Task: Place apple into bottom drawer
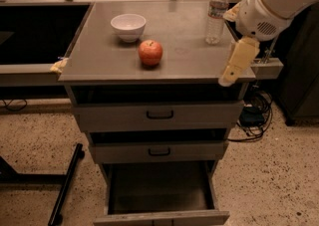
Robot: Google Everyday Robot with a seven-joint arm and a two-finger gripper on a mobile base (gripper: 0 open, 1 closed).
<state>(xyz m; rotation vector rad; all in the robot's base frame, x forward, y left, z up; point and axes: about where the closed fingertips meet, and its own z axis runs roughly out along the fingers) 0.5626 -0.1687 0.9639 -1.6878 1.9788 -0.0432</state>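
The pale claw (238, 63), its fingers wide apart, hangs at the right edge of the grey surface (99, 58), well apart from the round red-orange apple (150, 52) resting mid-surface, while the deep grey metal bottom drawer (159, 187) stands open below, ready for it

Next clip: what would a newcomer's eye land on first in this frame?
The red-orange apple sits near the middle of the grey cabinet top, in front of the white bowl. The gripper, pale yellow on a bulky white arm, hangs over the top's right front corner, apart from the apple. Below, the bottom drawer stands pulled open, dark inside.
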